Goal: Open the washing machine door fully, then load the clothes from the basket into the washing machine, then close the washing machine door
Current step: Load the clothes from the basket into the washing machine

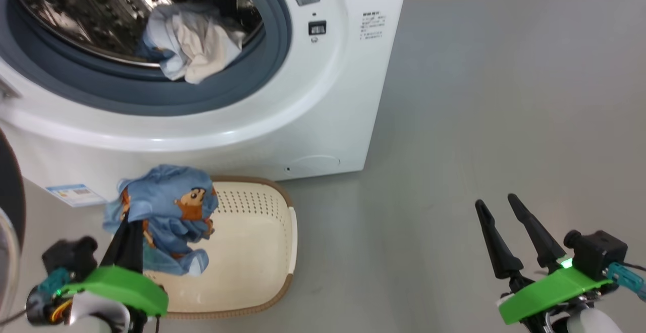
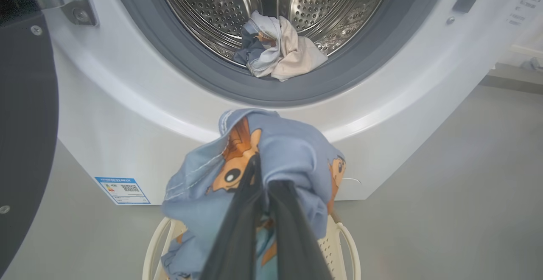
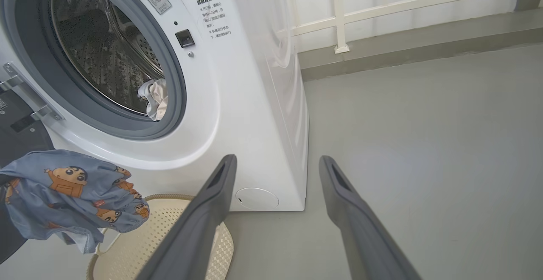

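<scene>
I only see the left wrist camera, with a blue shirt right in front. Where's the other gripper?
Observer: The right gripper is open, over bare floor to the right of the machine.
Operator: Is there more to load?
Observer: In the head view, the part of the basket that shows is bare. The held blue garment hides the rest.
Operator: What's past the machine?
Observer: The right wrist view shows a white railing there.
</scene>
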